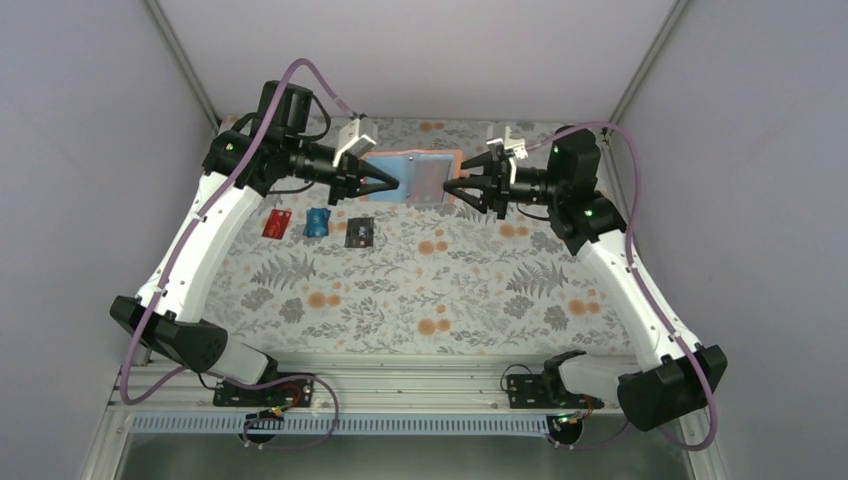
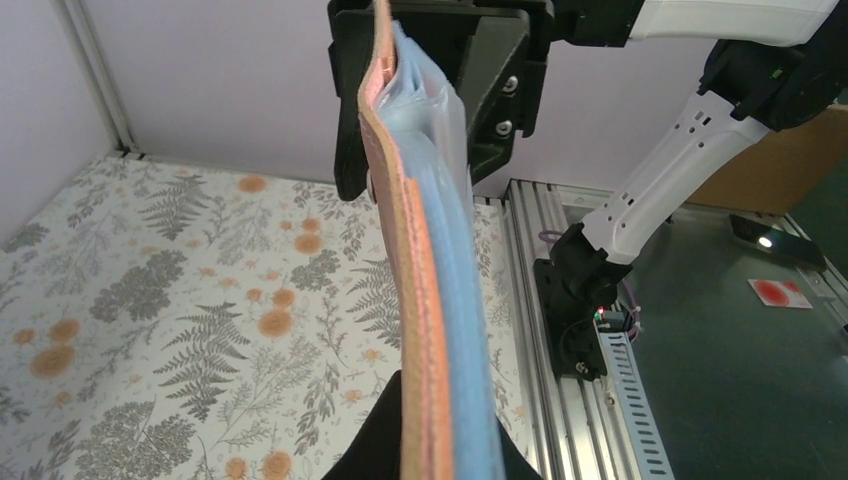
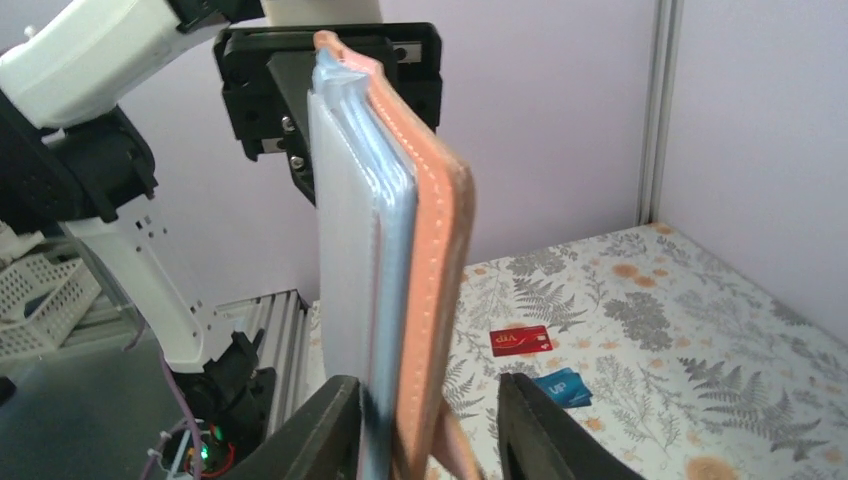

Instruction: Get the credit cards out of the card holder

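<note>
The card holder is held open above the back of the table, light blue inside facing the arm bases, tan rim around it. My left gripper is shut on its left end; in the left wrist view the holder runs edge-on from those jaws. My right gripper is open around the right end. In the right wrist view the holder leans on one finger, with a gap to the other finger. The red card, blue card and black card lie on the cloth.
The floral cloth covers the table. Lilac walls and metal posts close in the back and sides. An aluminium rail with both arm bases runs along the near edge. The red card and blue card show in the right wrist view.
</note>
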